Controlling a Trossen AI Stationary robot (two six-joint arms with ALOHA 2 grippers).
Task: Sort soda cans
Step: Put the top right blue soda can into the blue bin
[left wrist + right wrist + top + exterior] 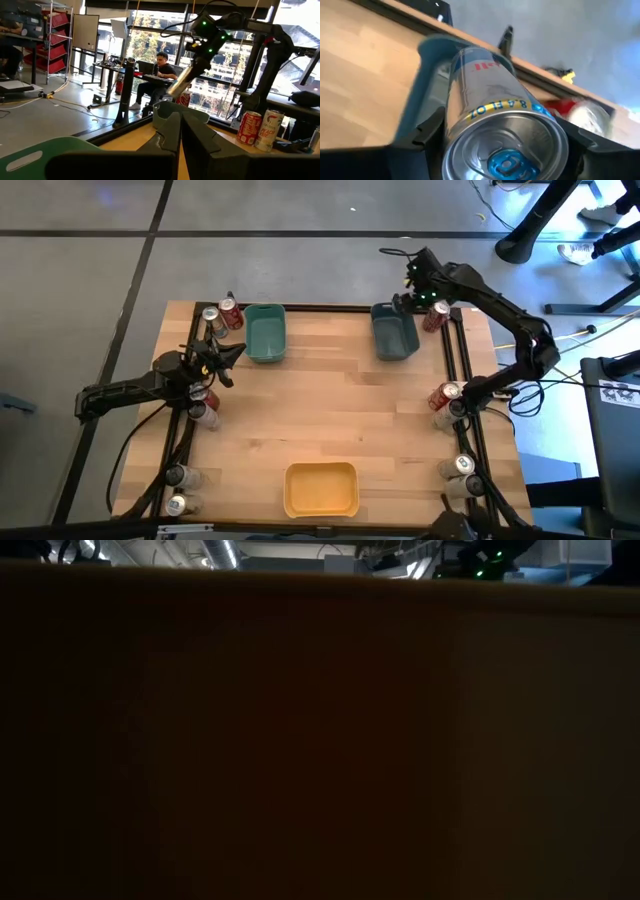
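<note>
My right gripper (408,300) hangs above the far end of the grey-blue bin (395,335), shut on a silver soda can (495,115) whose top, with its blue tab, faces the wrist camera. The left wrist view shows the same can (179,84) slanting down over that bin (170,112). My left gripper (232,355) waits shut and holds nothing, at the table's left edge beside the teal bin (265,333). Other cans stand along both side edges, such as a red one (435,317) beside the grey-blue bin. My right gripper pinches the silver can's side wall (451,131) between its two fingers (427,132), close to the can's top end. The fingers come slanting down from above and lie along the can. The can is lifted clear, tilted, with its bottom end toward the bin.
A yellow bin (321,488) stands at the near edge and blocks the low view. Cans stand at the left edge (205,405), far left (220,315), near left (180,490), right (443,395) and near right (460,467). Bare wood lies mid-table.
</note>
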